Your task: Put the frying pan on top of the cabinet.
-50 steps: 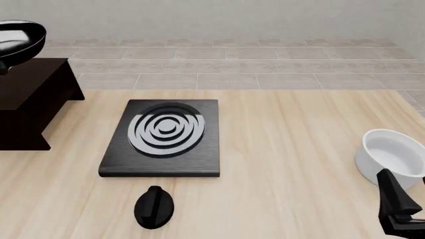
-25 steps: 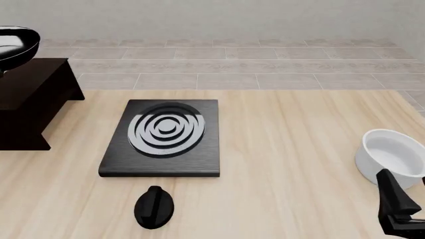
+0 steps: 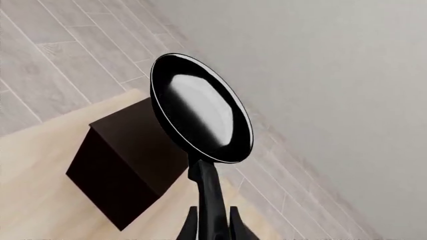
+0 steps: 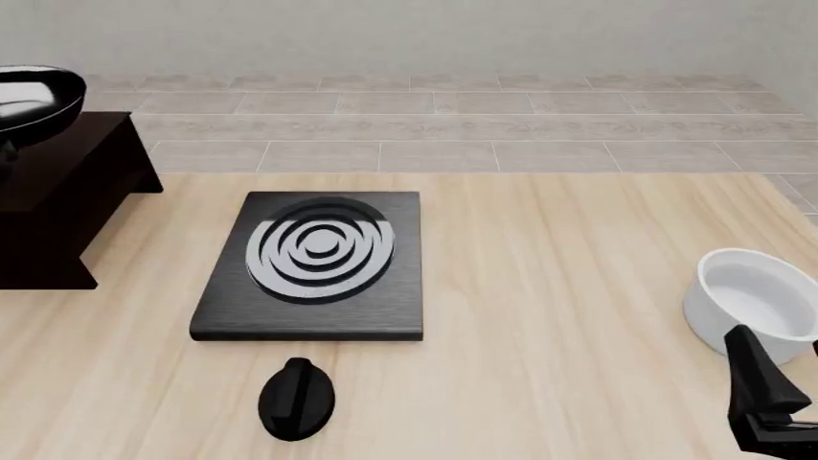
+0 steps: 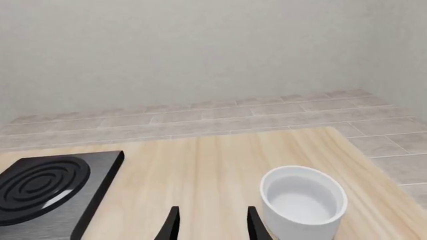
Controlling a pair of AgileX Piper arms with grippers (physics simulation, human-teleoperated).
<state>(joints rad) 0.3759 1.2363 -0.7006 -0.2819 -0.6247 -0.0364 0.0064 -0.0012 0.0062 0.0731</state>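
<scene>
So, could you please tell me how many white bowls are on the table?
1: the white bowl stands near the table's right edge, just ahead of the right pincer; none other shows.

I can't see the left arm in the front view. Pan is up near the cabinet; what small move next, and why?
Probably ease the left end effector down. It grips the frying pan by its handle, and the pan hangs in the air above the cabinet, near its back edge, not resting on the flat top. Lower before releasing, so it doesn't drop.
</scene>
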